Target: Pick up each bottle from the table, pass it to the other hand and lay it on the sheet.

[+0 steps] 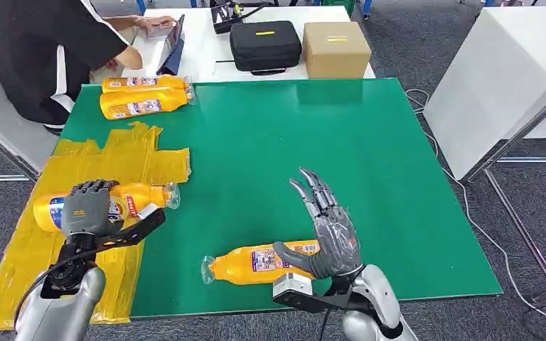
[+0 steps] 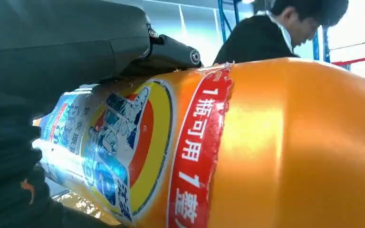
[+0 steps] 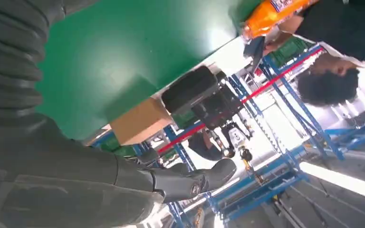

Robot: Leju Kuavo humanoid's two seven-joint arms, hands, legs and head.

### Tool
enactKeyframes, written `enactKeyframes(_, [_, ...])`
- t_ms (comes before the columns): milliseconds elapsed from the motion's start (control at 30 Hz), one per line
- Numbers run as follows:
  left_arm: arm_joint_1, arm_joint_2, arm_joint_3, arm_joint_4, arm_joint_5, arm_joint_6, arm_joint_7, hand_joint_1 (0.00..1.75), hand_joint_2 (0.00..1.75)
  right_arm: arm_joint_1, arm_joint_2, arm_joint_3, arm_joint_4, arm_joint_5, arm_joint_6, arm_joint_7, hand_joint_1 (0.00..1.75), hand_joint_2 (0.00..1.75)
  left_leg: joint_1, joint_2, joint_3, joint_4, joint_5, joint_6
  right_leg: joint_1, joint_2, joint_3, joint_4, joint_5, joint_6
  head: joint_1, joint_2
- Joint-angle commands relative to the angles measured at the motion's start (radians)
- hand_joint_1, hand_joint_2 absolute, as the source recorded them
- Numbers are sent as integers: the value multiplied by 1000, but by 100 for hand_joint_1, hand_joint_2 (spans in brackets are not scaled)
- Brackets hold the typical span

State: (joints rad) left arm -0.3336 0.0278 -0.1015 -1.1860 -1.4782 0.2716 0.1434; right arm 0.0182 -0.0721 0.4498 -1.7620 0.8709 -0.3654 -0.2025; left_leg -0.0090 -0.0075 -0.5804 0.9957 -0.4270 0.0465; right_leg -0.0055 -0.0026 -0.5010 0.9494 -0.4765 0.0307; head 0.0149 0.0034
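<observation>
An orange bottle [image 1: 141, 198] with a blue and red label is in the air above the yellow sheet [image 1: 78, 162] at the table's left, and my left hand [image 1: 87, 206] grips its middle, fingers curled over it. The left wrist view shows the same bottle [image 2: 290, 142] close up against the hand. A second orange bottle [image 1: 245, 265] lies on the green table [image 1: 291, 135] near the front edge, cap pointing left. My right hand [image 1: 327, 234] stands beside its base with fingers stretched up and apart; only the thumb reaches over the bottle.
Two more orange bottles [image 1: 146, 84] [image 1: 142, 105] lie at the table's back left corner. A person [image 1: 35, 42] sits just behind them. A black case [image 1: 264, 44] and a cardboard box [image 1: 335, 48] stand on the white table behind. Another white table [image 1: 498, 78] stands at right.
</observation>
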Motion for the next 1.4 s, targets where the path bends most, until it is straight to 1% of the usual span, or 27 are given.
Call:
enactKeyframes(33, [-82, -2, 8, 190, 20, -29, -9, 175, 175, -57, 22, 10, 40, -1, 34, -1, 0, 175, 1, 1, 4, -1, -1, -3, 1, 1, 4, -1, -1, -1, 0, 0])
enactKeyframes(333, [-81, -2, 9, 190, 20, -30, -9, 175, 175, -56, 22, 10, 40, -1, 34, -1, 0, 175, 0, 0, 2, 0, -1, -3, 0, 0, 3, -1, -1, -1, 0, 0])
enactKeyframes(533, [-90, -9, 22, 221, 15, -59, -13, 175, 175, -64, 25, 7, 48, -4, 45, -2, 0, 175, 0, 0, 1, 0, 0, -2, 0, 0, 1, -1, 0, 0, 0, 0])
enactKeyframes(633, [-97, -20, 37, 229, 13, -30, -24, 175, 175, -62, 33, -3, 37, -3, 52, 1, 0, 175, 1, 1, 2, 0, -1, -3, 1, 0, 3, -1, 0, -1, 0, 0])
enactKeyframes(700, [-97, -21, 37, 228, 13, -31, -26, 175, 175, -62, 32, -4, 35, -3, 54, 1, 0, 175, 1, 0, 1, 0, 0, -2, 1, 0, 1, 0, 0, -1, 0, 0])
enactKeyframes(800, [-110, -24, 32, 245, 8, -47, -27, 175, 175, -65, 32, -10, 32, -5, 59, 6, 0, 175, 1, 0, 2, 0, -1, -3, 1, -1, 3, -1, -1, -1, 0, 0])
enactKeyframes(967, [-114, -30, 33, 263, 11, -25, -29, 175, 175, -41, 34, -15, 22, -4, 56, 5, 0, 175, 1, -1, 1, 0, 0, -2, 0, -1, 1, -1, 0, 0, 0, 0])
enactKeyframes(1000, [-110, -30, 33, 262, 6, -29, -20, 138, 175, -32, 37, -17, 14, 3, 57, 2, 0, 175, 1, -1, 2, 0, -1, -3, 1, -1, 3, -1, -1, -1, 0, 0])
enactKeyframes(1033, [-109, -29, 33, 262, 3, -30, -18, 16, 175, -30, 39, -15, 14, 4, 58, 2, 0, 175, 1, 0, 2, 0, 0, -2, 0, -1, 2, -1, -1, -1, 0, 0])
enactKeyframes(1067, [-105, -30, 34, 258, -4, -36, -11, 0, 175, -28, 44, -18, 13, 10, 62, 1, 0, 175, 0, 0, 1, -1, 0, -2, 0, -1, 2, -1, 0, 0, 0, 0])
enactKeyframes(1100, [-103, -31, 33, 256, -8, -39, -8, 0, 175, -30, 48, -18, 11, 14, 65, 2, 0, 175, 1, 0, 3, 0, -1, -3, 1, -1, 3, -1, -1, -1, 0, 0])
enactKeyframes(1267, [-105, -34, 39, 247, -27, -80, 2, 0, 175, -28, 62, -30, -3, 33, 84, 10, 0, 175, 0, 0, 0, 0, 0, -2, 0, 0, 1, 0, 0, 0, 0, 0])
enactKeyframes(1300, [-106, -34, 41, 246, -28, -93, 3, 0, 175, -29, 63, -32, -1, 33, 85, 10, 0, 175, 1, -1, 2, 0, -1, -3, 1, -1, 3, 0, -1, -1, 0, 0])
enactKeyframes(1400, [-106, -34, 41, 246, -28, -93, 3, 0, 175, -29, 63, -32, -1, 33, 85, 10, 0, 175, 1, 0, 2, 0, -1, -3, 1, -1, 2, -1, -1, -1, 0, 0])
